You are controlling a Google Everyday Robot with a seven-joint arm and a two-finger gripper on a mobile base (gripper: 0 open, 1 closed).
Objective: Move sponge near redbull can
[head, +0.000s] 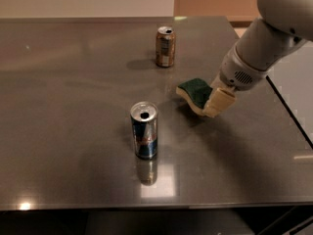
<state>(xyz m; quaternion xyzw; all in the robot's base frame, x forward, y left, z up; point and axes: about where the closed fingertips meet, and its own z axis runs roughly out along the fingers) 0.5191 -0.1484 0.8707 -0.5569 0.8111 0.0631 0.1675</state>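
Note:
The sponge (193, 90), dark green on top with a pale yellow body, is right of the table's middle, tilted and just above the surface. My gripper (212, 105) comes in from the upper right and is shut on the sponge's right end; one cream finger (220, 100) shows. The redbull can (145, 130), slim, blue and silver with an open silver top, stands upright left of and nearer than the sponge, about a can's height away from it.
A shorter brown-gold can (165, 46) stands upright at the back, behind the sponge. The dark glossy table (63, 111) ends at its right edge (288, 106) just past my arm and at its front edge (146, 204) below the redbull can.

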